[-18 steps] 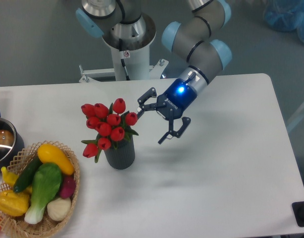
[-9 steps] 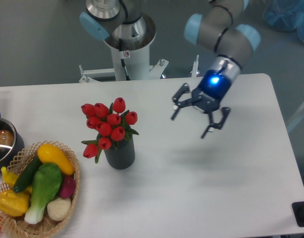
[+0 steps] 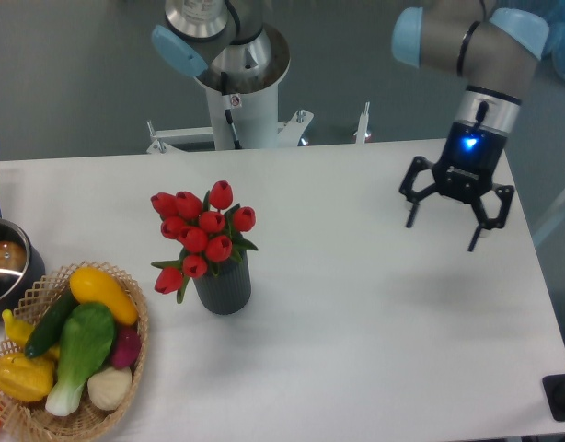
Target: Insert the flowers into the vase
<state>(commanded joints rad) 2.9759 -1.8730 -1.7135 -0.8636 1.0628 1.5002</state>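
The flowers (image 3: 201,235) stand in the vase (image 3: 223,286) — the gripper (image 3: 443,236) (jaws spread, holding nothing) hangs well apart.

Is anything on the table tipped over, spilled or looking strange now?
Nothing stands out. The flowers sit in the vase, which is upright. One low bud droops over its left rim. The basket holds its vegetables, and the open claw is well clear to the right.

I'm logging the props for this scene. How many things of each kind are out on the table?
Vase: 1
Bunch of red tulips: 1
Wicker basket: 1
Toy vegetables in the basket: about 6 visible
Metal pot: 1
Total: about 10, plus the open end effector over the table's right side.
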